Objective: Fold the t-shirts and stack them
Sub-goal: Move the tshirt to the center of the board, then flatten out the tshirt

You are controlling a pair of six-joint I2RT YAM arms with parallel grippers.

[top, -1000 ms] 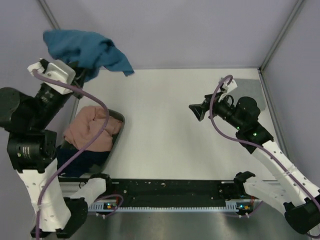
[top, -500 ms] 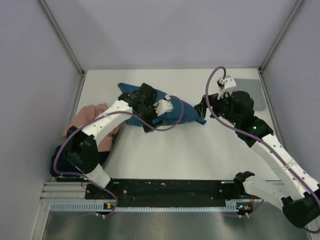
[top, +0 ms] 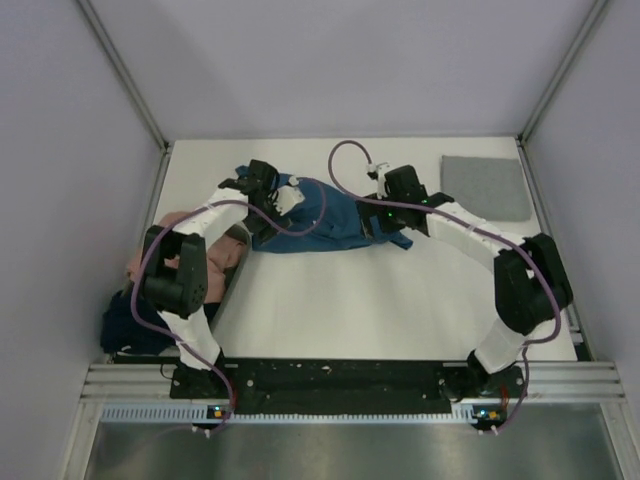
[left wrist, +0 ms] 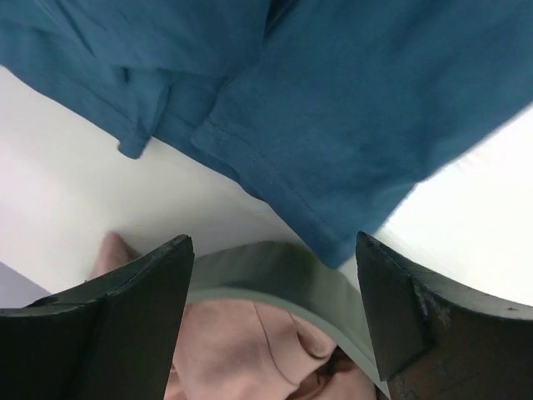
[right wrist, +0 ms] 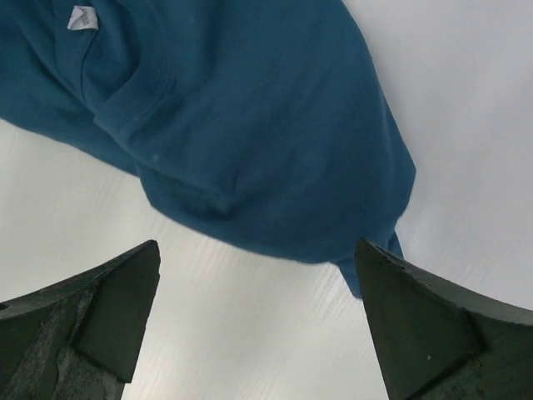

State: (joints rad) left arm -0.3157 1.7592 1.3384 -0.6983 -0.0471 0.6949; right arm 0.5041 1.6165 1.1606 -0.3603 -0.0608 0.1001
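Note:
The teal-blue t-shirt (top: 325,220) lies crumpled on the white table, left of centre at the back. My left gripper (top: 258,222) hovers open at its left end, with nothing between the fingers; its wrist view shows the teal cloth (left wrist: 350,108) just past the open left gripper (left wrist: 275,317). My right gripper (top: 378,225) hangs open over the shirt's right end, with bare table between the open right gripper (right wrist: 258,325) and the teal hem (right wrist: 250,125). A grey t-shirt (top: 485,185) lies folded flat at the back right. The salmon-pink t-shirt (top: 180,260) and the dark navy one (top: 128,325) sit bunched at the left.
A dark grey basket rim (top: 238,233) curves round the pink cloth, close under my left fingers (left wrist: 125,317). A white label (right wrist: 82,17) shows on the teal shirt. Grey walls close in the table on three sides. The arms' base rail (top: 330,385) runs along the near edge.
My left gripper swung the teal shirt from high at the far left down onto the table and let go. My right arm reached in to the shirt's right end.

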